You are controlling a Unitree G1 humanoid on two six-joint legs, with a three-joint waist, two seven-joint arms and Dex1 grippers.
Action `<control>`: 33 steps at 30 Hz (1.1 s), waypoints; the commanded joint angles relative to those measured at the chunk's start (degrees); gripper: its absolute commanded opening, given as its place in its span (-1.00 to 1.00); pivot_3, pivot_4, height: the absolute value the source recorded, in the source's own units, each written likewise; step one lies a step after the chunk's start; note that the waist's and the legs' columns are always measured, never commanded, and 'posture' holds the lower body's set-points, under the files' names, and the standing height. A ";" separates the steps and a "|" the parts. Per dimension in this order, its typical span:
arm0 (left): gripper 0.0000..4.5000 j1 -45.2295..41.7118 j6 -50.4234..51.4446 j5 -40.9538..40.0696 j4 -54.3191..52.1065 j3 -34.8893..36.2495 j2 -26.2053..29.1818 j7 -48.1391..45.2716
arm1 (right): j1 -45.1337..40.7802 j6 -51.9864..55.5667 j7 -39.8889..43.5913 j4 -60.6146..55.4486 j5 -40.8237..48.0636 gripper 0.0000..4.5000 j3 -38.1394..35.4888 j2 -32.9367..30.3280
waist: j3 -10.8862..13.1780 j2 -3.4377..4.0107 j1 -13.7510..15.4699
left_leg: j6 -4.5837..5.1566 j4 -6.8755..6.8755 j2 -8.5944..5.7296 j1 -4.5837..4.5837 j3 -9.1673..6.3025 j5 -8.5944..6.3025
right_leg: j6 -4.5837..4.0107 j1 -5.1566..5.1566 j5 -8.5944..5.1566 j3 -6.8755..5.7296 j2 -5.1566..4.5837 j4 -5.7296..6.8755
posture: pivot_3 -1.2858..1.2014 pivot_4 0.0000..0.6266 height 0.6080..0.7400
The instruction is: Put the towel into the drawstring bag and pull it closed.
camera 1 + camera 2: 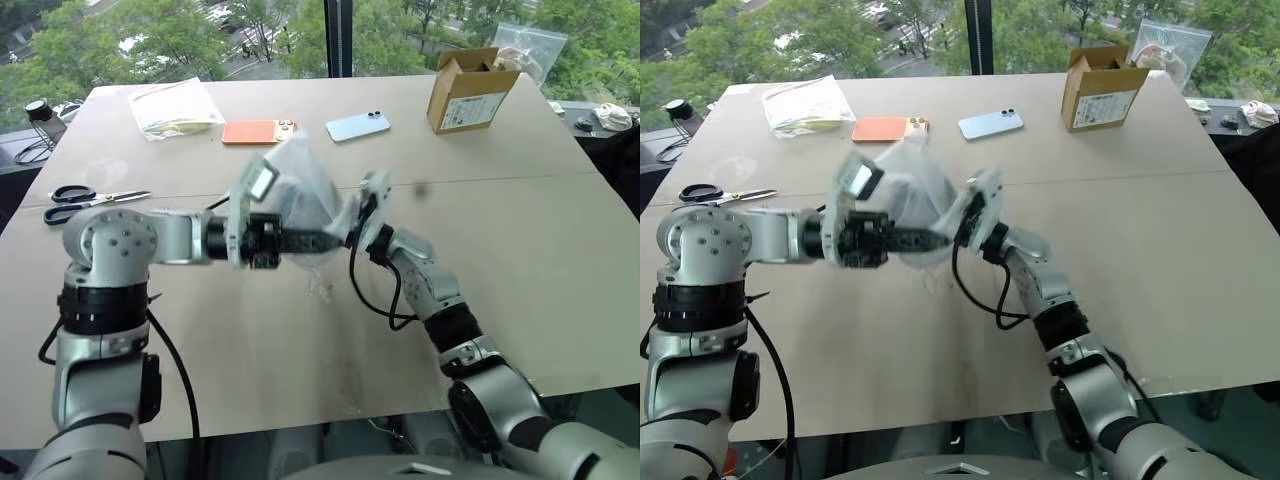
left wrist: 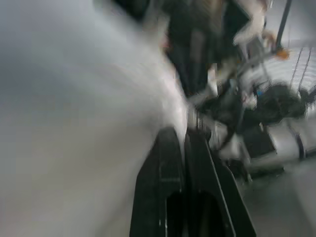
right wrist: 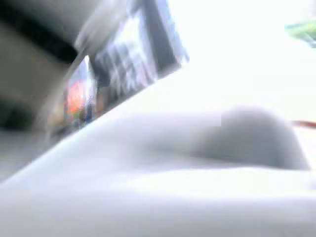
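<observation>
Drawstring bag [image 1: 300, 190] held up off the table, just nearer than the orange phone [image 1: 258, 131]. Left gripper [image 1: 335, 238] and right gripper [image 1: 358, 222] both clamped on its edge. Closing step likely; next, let go with right gripper.

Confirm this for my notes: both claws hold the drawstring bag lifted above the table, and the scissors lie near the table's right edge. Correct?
Not quite. The scissors lie near the table's left edge, as the left eye view shows. The rest holds: the left claw and right claw hold the drawstring bag lifted above the table.
</observation>
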 commanded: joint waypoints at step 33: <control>-1.00 2.01 -25.60 16.15 5.71 3.02 -3.23 -2.02 | 15.29 21.22 -12.65 -43.19 -18.47 0.24 4.38 -27.41 | -0.02 -0.03 0.87 | 0.09 0.07 -0.07 0.03 0.05 -0.05 | 0.02 0.03 0.00 0.03 0.01 0.04 | 0.03 -0.52 1.00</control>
